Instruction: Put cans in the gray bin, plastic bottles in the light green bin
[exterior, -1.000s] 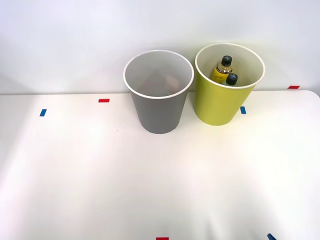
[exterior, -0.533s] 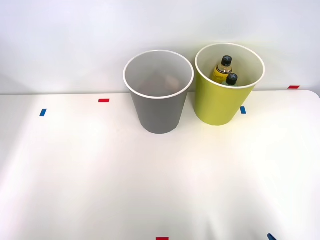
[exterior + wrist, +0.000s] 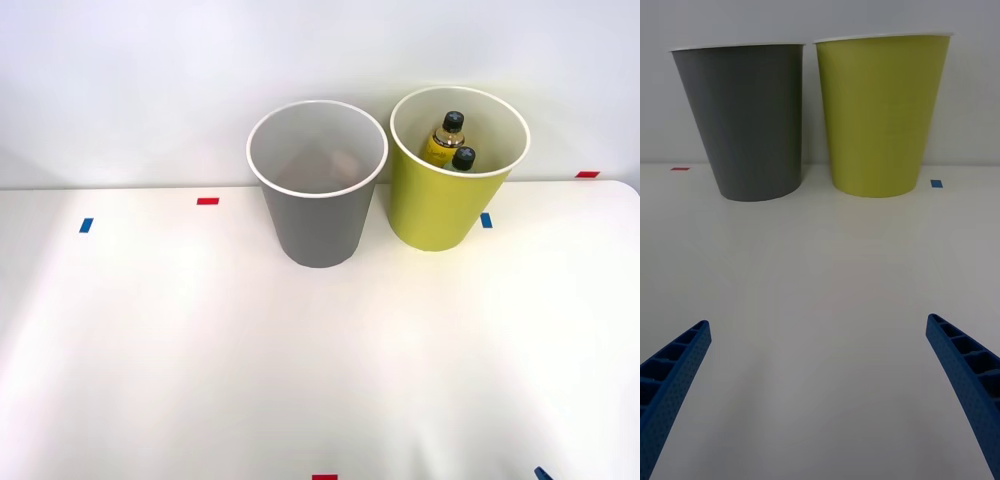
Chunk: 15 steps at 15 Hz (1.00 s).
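Observation:
The gray bin [image 3: 318, 215] stands upright at the back of the white table, and its side shows in the wrist view [image 3: 745, 120]. Low inside it is a faint pinkish patch [image 3: 345, 160]; I cannot tell whether it is one of the cans. Close on its right, not touching, stands the light green bin [image 3: 445, 210], whose wall also faces the wrist camera [image 3: 880, 112]. In it stand two plastic bottles with black caps, one yellow-amber [image 3: 445, 140] and one in front of it [image 3: 463, 158]. My right gripper [image 3: 818, 322] is open and holds nothing, low over the table well in front of both bins.
The white table [image 3: 300, 360] carries small red and blue tape marks [image 3: 207, 201] near the bins and along its front edge. A plain white wall rises right behind the bins. A wide stretch of bare tabletop lies between gripper and bins.

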Tool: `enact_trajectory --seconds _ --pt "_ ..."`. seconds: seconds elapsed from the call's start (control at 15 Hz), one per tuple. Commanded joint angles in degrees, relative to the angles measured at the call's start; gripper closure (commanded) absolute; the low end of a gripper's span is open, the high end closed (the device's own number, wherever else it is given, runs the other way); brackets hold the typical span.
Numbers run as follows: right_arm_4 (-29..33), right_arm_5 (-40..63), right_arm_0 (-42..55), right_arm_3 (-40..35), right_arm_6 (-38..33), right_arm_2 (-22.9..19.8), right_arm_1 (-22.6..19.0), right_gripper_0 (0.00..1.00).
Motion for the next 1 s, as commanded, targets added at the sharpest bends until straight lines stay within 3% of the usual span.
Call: enact_trajectory --seconds 0.07,1.0 --pt "0.00 0.00 0.00 0.00 0.00 0.00 0.00 0.00" --pt "0.00 0.00 0.00 0.00 0.00 0.00 0.00 0.00"
